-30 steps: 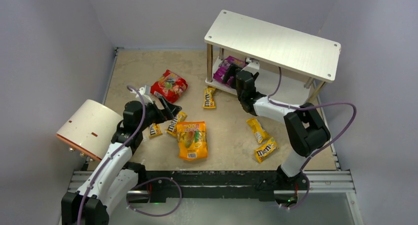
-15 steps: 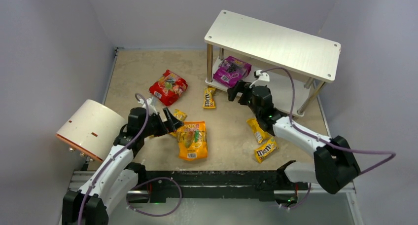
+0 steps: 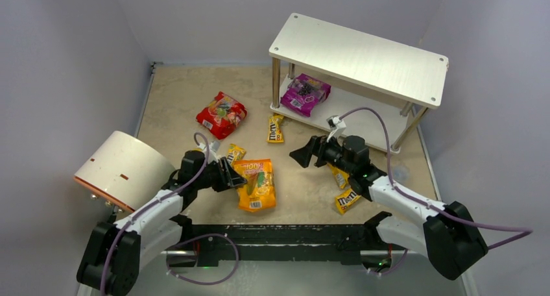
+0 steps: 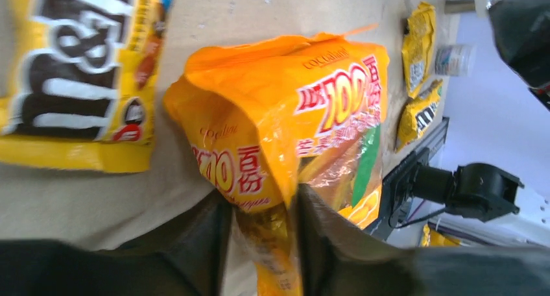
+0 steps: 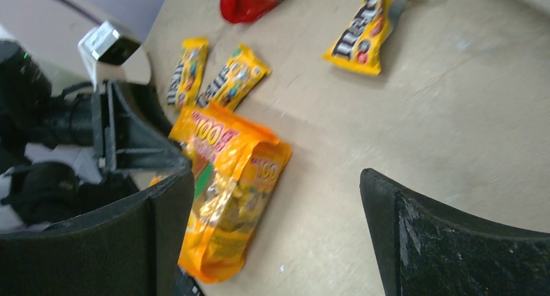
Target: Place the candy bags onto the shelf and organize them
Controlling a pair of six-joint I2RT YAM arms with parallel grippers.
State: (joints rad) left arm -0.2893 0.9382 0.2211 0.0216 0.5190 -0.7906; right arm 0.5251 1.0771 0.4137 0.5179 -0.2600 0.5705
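Tan table top (image 3: 188,88) fills the floor between pale grey walls, and the shelf (image 3: 360,56) stands at its far right side. We tell every place from that shelf.

The purple bag (image 3: 305,93) lies on the shelf's lower board, at the left end. The red bag (image 3: 222,114) lies flat on the table, off to the left of the shelf. A yellow packet (image 3: 275,128) lies just beside the shelf's front left post.

In front of the shelf, toward the arms, we see the right gripper (image 3: 303,152). Its fingers (image 5: 389,211) are spread wide and hold nothing. A second yellow packet (image 3: 338,176) peeks out from under that arm, and a third yellow packet (image 3: 348,198) lies just beyond it, farther from the shelf. A small clear round thing (image 3: 400,174) sits near the shelf's front right post.

The orange bag (image 3: 258,187) is well in front of the shelf and to its left. The left gripper (image 3: 235,174) pinches the bag's left edge tight, and the foil bunches up between its fingers (image 4: 207,244). A fourth yellow packet (image 3: 233,154) lies right by that gripper, on the shelf side. A fifth yellow packet (image 5: 188,69) lies next to it. A big white-and-tan cylinder (image 3: 120,169) sits farthest left of the shelf.
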